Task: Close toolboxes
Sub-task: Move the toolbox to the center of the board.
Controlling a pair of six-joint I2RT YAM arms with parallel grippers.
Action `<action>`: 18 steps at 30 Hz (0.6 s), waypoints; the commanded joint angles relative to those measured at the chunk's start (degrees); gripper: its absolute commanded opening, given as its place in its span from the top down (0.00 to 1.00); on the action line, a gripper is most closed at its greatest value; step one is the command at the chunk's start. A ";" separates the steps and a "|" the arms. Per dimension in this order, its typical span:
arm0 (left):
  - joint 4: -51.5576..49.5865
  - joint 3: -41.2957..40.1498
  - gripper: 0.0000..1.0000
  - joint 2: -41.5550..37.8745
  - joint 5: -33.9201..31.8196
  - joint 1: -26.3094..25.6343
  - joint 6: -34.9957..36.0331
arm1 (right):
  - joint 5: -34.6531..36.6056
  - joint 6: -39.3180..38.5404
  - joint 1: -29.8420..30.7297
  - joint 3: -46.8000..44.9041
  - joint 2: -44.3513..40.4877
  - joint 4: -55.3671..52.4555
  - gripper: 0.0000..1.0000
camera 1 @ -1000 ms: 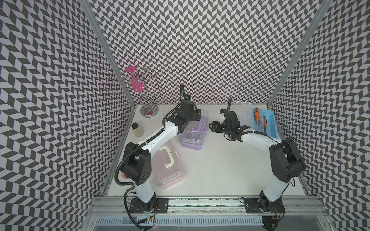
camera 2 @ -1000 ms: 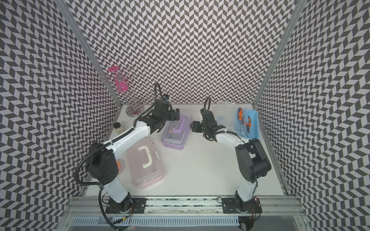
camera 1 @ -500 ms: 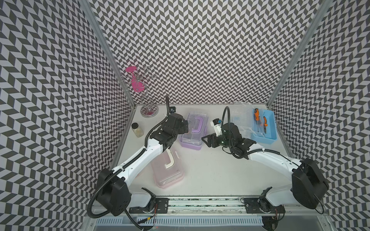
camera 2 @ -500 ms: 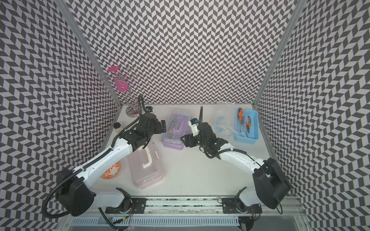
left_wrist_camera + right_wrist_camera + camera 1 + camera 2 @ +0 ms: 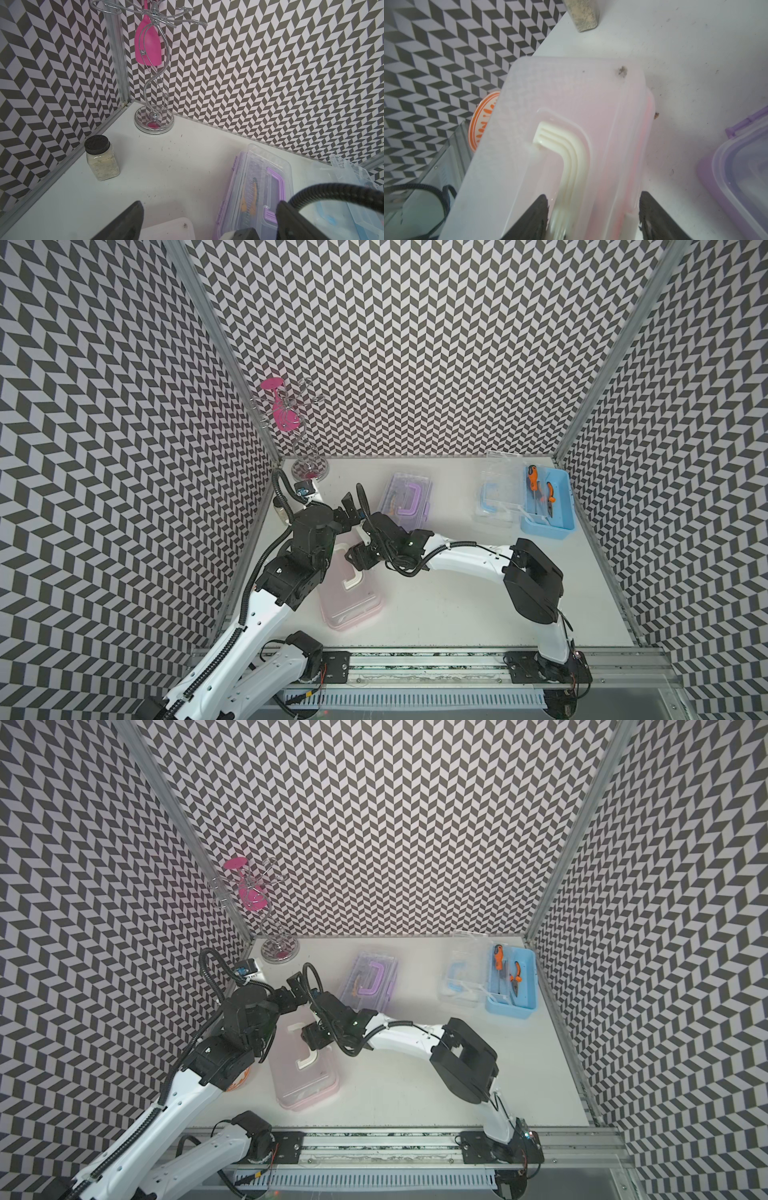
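Note:
Three toolboxes are in both top views. The pink one [image 5: 353, 597] [image 5: 307, 1077] lies near the front left, lid down, white handle [image 5: 566, 153] flat. The purple one [image 5: 409, 497] [image 5: 259, 187] behind it has its lid down. At the back right, the blue one [image 5: 550, 510] [image 5: 513, 990] is open, its clear lid [image 5: 496, 493] lying flat beside it. My right gripper [image 5: 360, 560] [image 5: 593, 216] hovers open over the pink lid's far end, one finger beside the handle, the other at the lid's edge. My left gripper [image 5: 351, 510] [image 5: 207, 220] is open and empty between the pink and purple boxes.
A glass jar [image 5: 101, 160] with a black cap stands by the left wall. A chrome stand [image 5: 309, 468] holding a pink spatula fills the back left corner. Orange-handled tools [image 5: 540, 489] lie in the blue base. An orange-and-white disc [image 5: 483, 120] sits left of the pink box.
Both arms drew back toward the front. My left gripper rose and moved left from above the purple box. My right gripper swung left to the pink box and its jaws spread wider.

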 commanded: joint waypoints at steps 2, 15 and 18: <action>0.26 -1.55 0.01 -1.93 -1.68 0.61 -1.53 | 2.39 -1.48 2.69 5.62 5.97 -2.26 0.11; 0.82 -2.60 0.01 -3.80 -0.51 1.12 -1.79 | 12.47 0.04 4.66 16.83 16.14 -8.81 0.15; 1.26 -3.01 0.01 -3.89 -0.23 1.11 -1.98 | 16.25 1.05 4.70 19.28 18.16 -10.57 0.20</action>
